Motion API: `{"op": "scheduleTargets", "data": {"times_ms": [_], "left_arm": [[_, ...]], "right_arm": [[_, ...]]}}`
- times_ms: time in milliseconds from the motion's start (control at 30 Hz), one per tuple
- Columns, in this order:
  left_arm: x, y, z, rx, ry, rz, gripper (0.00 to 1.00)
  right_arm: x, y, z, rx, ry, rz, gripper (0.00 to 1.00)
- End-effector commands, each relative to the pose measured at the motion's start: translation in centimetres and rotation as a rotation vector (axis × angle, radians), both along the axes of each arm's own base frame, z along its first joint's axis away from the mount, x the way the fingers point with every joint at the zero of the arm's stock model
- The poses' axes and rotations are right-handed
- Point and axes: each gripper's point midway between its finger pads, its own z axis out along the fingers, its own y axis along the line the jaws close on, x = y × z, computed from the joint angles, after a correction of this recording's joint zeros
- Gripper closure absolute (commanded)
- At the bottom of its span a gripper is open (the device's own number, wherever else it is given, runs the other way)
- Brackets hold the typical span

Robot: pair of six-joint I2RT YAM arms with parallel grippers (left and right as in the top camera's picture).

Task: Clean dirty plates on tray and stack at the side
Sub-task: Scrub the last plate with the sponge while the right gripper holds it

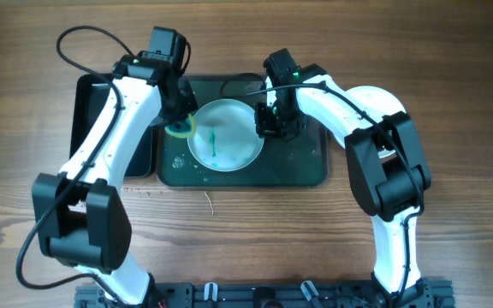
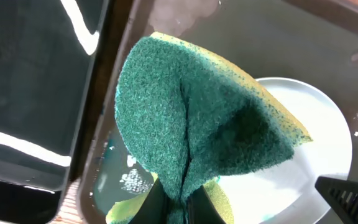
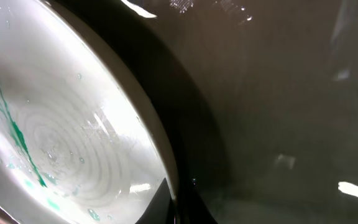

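**Item: plate-cleaning station, wiping stage, early.**

- Plate (image 1: 223, 137): one round white plate, lying left of centre on the tray (image 1: 302, 167). Other white plates show to the right of the tray.
- Teal smear (image 1: 215, 144): unwiped, running across the plate's well; the right wrist view shows it as a long streak with smaller dabs beside it.
- Left gripper (image 1: 178, 120): pinched tight on a green-and-yellow sponge (image 1: 180, 128), which folds upward from the fingers, scouring side out. The sponge sits at the plate's left rim, short of the smear.
- Right gripper (image 1: 270, 120): at the plate's right rim; judging by its wrist view, it is closed on that rim to steady the plate.
- Progress: judged at the start for this plate. The smear is whole and a stack of white plates shows at the right side. Left to do: wipe, lift out, set aside.
- Tray: dark, shallow, wet, with droplets and a patch of foam near its left wall.
- Black bin (image 1: 88, 103): smaller and deeper, touching or just beside the tray's left edge; its contents cannot be made out.
- Table (image 1: 452, 85): brown wood-grain top, with a few pale specks in front of the bin. The room beyond is out of view.
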Motion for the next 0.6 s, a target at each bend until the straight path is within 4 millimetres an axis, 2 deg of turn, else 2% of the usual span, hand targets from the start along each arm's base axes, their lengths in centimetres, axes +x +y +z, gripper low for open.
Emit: {"op": "scheduleTargets", "data": {"times_ms": [0,333,467,567], "left_arm": [[-0.1,-1.7,-2.1,-0.065,0.061,-0.049,0.96],[-1.8,-6.4,-8.1,-0.065,0.203,-0.17,0.96],[-2.6,-7.4,-9.8,-0.045,0.248,-0.178,0.96],[-3.0,-6.8,-11.5,-0.009,0.282,-0.096,0.96]], "right_arm": [[-0.3,-0.4,-1.0,-0.015,0.018,-0.012,0.96],[-0.2,-0.3,-1.0,-0.014,0.015,-0.012,0.96],[-0.2,-0.3,-1.0,-0.014,0.015,-0.012,0.96],[-0.2,-0.3,-1.0,-0.014,0.015,-0.012,0.96]]}}
